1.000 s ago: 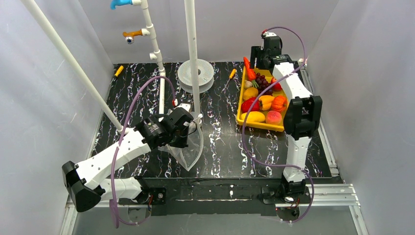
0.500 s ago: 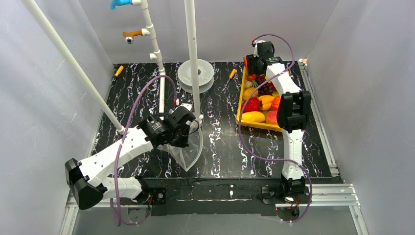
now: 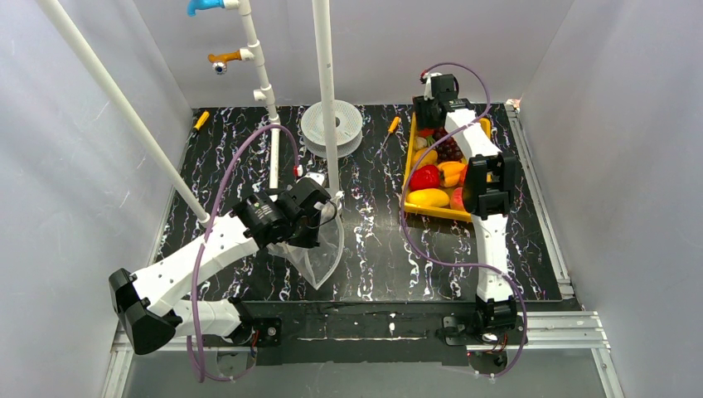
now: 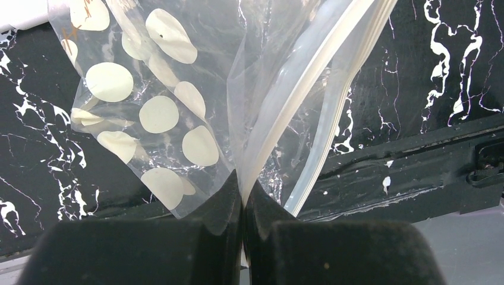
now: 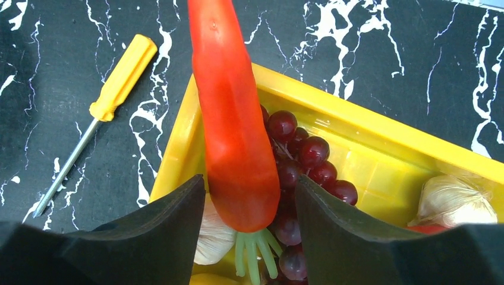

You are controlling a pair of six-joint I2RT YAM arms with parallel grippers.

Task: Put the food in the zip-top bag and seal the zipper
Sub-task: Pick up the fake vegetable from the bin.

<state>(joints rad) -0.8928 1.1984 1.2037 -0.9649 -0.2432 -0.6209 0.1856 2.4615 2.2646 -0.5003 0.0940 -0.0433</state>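
Observation:
The clear polka-dot zip-top bag (image 3: 319, 253) hangs from my left gripper (image 3: 319, 217) down to the table. In the left wrist view my left gripper (image 4: 243, 193) is shut on the bag (image 4: 148, 113) at its mouth edge, and the pale zipper (image 4: 315, 101) runs up from the pinch. My right gripper (image 3: 429, 116) is over the far left corner of the yellow tray (image 3: 409, 178). In the right wrist view it (image 5: 249, 184) is open, its jaws on either side of the orange carrot (image 5: 235, 119), with gaps. A red pepper (image 3: 424, 177), a yellow fruit (image 3: 429, 197) and an orange-yellow pepper (image 3: 450, 172) lie in the tray.
Dark grapes (image 5: 303, 157) and a garlic bulb (image 5: 454, 202) lie beside the carrot inside the tray rim (image 5: 368, 122). A yellow-handled screwdriver (image 3: 388, 133) lies left of the tray. A white round disc (image 3: 332, 124) and upright white pipes (image 3: 325, 83) stand at the back centre.
My right arm has come down at the tray's far left corner, over the carrot. My left arm and the bag have barely moved.

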